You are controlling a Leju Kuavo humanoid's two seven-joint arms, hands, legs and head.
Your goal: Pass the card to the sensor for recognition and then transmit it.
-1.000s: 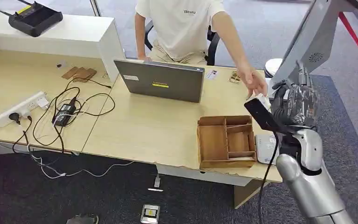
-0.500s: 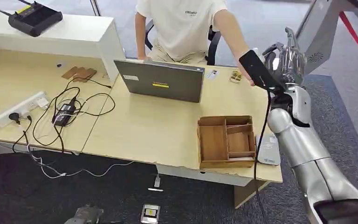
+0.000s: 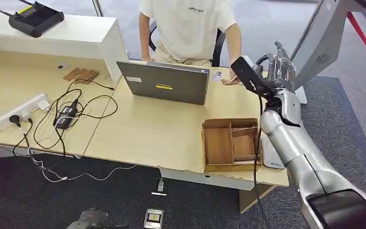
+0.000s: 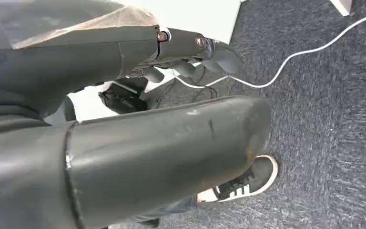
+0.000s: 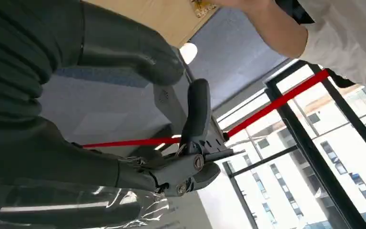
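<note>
we held our right hand (image 3: 280,71) raised over the desk's (image 3: 162,129) far right corner, toward the seated person (image 3: 190,28), likely to offer the card. we could not tell whether its fingers pinched anything; a card lay on the desk beside the laptop. the white sensor (image 3: 270,153) lay beside the wooden tray (image 3: 230,144). our left hand (image 4: 124,119) hung over carpet, its grasp unclear.
</note>
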